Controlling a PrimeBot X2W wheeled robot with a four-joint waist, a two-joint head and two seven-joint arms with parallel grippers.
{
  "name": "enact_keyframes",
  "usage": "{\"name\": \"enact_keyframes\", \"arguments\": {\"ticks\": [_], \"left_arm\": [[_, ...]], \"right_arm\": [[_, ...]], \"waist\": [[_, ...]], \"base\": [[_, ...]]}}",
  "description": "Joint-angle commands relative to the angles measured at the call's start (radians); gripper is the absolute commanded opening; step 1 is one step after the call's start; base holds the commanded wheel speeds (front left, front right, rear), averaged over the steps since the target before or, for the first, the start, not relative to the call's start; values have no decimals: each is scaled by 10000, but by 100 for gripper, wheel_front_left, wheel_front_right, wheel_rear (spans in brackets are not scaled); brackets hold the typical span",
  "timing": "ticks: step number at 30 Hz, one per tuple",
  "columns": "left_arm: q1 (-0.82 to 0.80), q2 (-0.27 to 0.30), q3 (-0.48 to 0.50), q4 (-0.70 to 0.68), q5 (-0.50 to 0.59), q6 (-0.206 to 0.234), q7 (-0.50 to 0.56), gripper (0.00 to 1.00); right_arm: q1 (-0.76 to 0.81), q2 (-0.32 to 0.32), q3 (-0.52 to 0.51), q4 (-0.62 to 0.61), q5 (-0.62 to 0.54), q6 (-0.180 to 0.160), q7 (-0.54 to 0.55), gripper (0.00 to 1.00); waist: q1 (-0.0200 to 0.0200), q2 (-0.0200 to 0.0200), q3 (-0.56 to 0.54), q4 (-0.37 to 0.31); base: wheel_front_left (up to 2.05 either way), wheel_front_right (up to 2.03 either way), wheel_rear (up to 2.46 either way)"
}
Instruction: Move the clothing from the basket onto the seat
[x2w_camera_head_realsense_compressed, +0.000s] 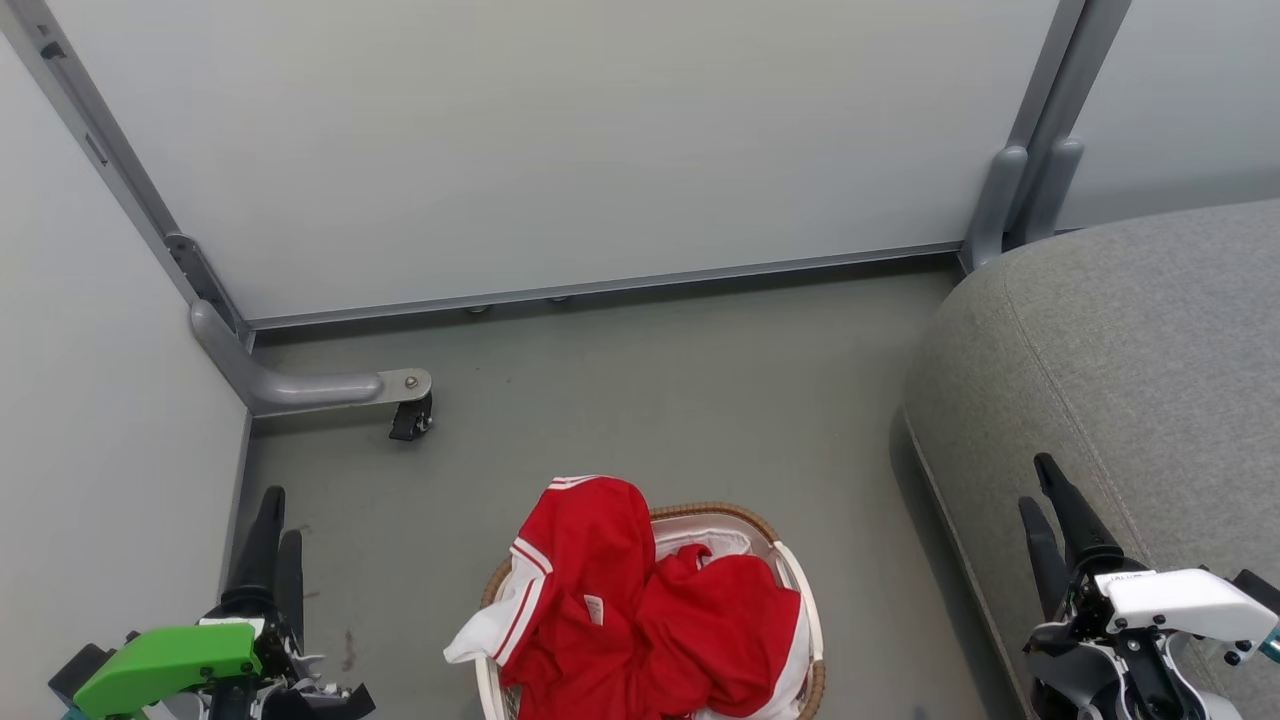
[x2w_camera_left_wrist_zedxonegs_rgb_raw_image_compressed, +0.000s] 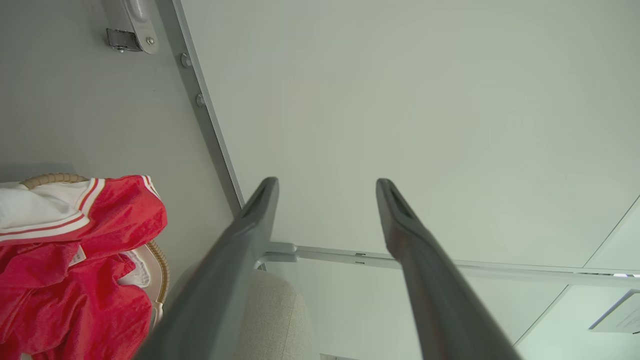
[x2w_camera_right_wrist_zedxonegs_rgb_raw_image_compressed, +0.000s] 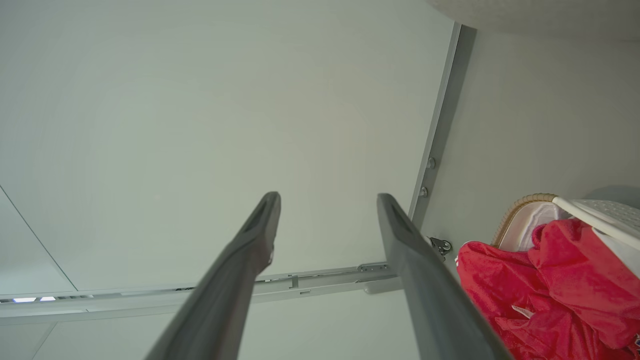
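The grey floor (x2w_camera_head_realsense_compressed: 640, 400) bears basket (x2w_camera_head_realsense_compressed: 715, 512) and seat (x2w_camera_head_realsense_compressed: 1130, 350).

one basket (x2w_camera_head_realsense_compressed: 715, 510), oval, brown-rimmed. one heap of red clothing (x2w_camera_head_realsense_compressed: 650, 600) inside it; number of separate garments not readable from the folds. on the heap, one white sleeve (x2w_camera_head_realsense_compressed: 480, 635) and one small white label (x2w_camera_head_realsense_compressed: 594, 608). one grey seat (x2w_camera_head_realsense_compressed: 1130, 350). two grippers, left gripper (x2w_camera_head_realsense_compressed: 282, 515) and right gripper (x2w_camera_head_realsense_compressed: 1035, 482), two dark fingers (x2w_camera_left_wrist_zedxonegs_rgb_raw_image_compressed: 240, 250) apiece, four in all. one castor (x2w_camera_head_realsense_compressed: 412, 417) under one bent metal foot (x2w_camera_head_realsense_compressed: 300, 385). three pale wall panels (x2w_camera_head_realsense_compressed: 560, 140).

The small white label (x2w_camera_head_realsense_compressed: 594, 608) on the clothing (x2w_camera_head_realsense_compressed: 700, 620) is unreadable.
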Motion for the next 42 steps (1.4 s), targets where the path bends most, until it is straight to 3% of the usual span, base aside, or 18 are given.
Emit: {"name": "enact_keyframes", "arguments": {"ticks": [1,7,29,42], "left_arm": [[-220,110,-40,-162,193,1,-129,100],[-295,312,-204,-32,1052,1,-450,100],[-423,750,-812,292,5737,4,-1377,100],[-560,894,-1000,355,7962,5,-1824,100]], "right_arm": [[-179,-140,96,-229,-202,2,-144,100],[-267,-368,369,-243,-992,2,-470,100],[-498,-612,850,-298,-5830,2,-1401,100],[-834,-735,1303,21,-7774,3,-1847,100]], "waist": [[0,0,4,-1],[0,0,13,0],[0,0,45,41],[0,0,57,80]], "base": [[0,0,0],[0,0,0],[0,0,0],[0,0,0]]}}
